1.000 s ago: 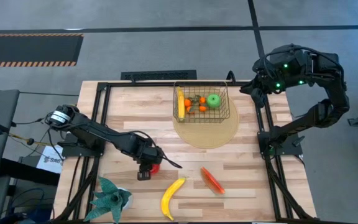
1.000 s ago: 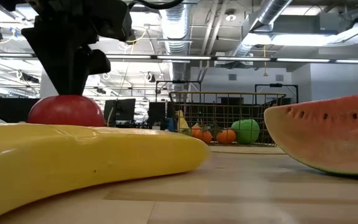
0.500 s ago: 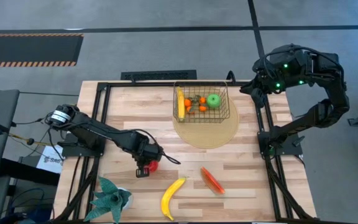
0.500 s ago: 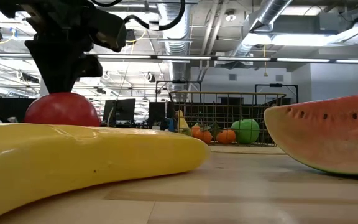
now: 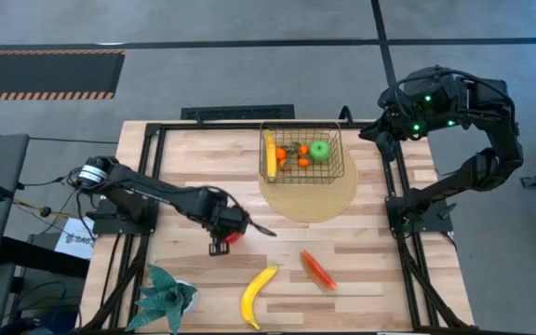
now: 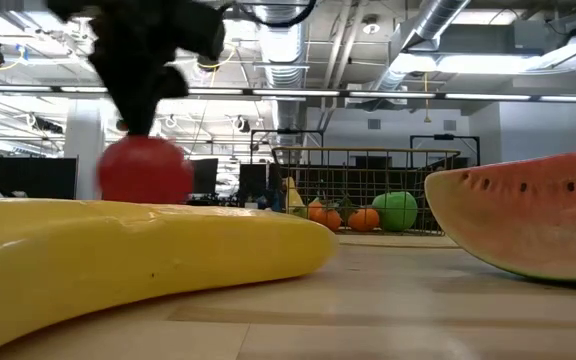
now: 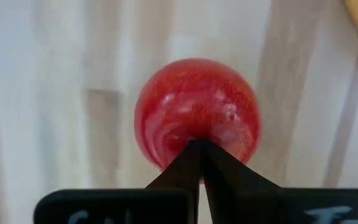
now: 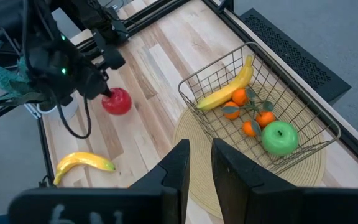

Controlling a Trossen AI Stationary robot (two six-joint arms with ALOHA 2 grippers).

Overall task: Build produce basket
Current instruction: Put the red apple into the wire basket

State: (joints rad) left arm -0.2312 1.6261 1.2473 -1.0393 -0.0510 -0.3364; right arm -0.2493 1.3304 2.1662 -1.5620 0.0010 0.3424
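My left gripper (image 7: 199, 144) is shut over the top of the red apple (image 7: 197, 106), left of the table's middle (image 5: 234, 235). In the low view the apple (image 6: 146, 170) hangs under the dark fingers. The gold wire basket (image 5: 341, 154) stands at the far middle on a round tan mat (image 5: 310, 200). It holds a banana (image 5: 270, 154), small oranges (image 5: 291, 160) and a green apple (image 5: 319, 149). A second banana (image 5: 258, 296) and a watermelon slice (image 5: 316, 269) lie near the front edge. My right gripper (image 8: 201, 146) hovers open at the far right corner. My left gripper comes from above, fingers pointing down, and their tips meet at the top middle of the red apple (image 7: 197, 138). The fingers themselves hide what the tips nip there. The apple hangs below the fingers, clear of the table.
A teal spiky plant (image 5: 168, 296) in a white pot stands at the front left corner. Black frame rails (image 5: 152, 167) run along the left and right sides of the table. Bare wood lies between the apple and the mat.
My left gripper has shut on the top of the red apple and risen, drifting a little toward the table's far edge. The apple, which rested on the table, now hangs clear below the fingers.
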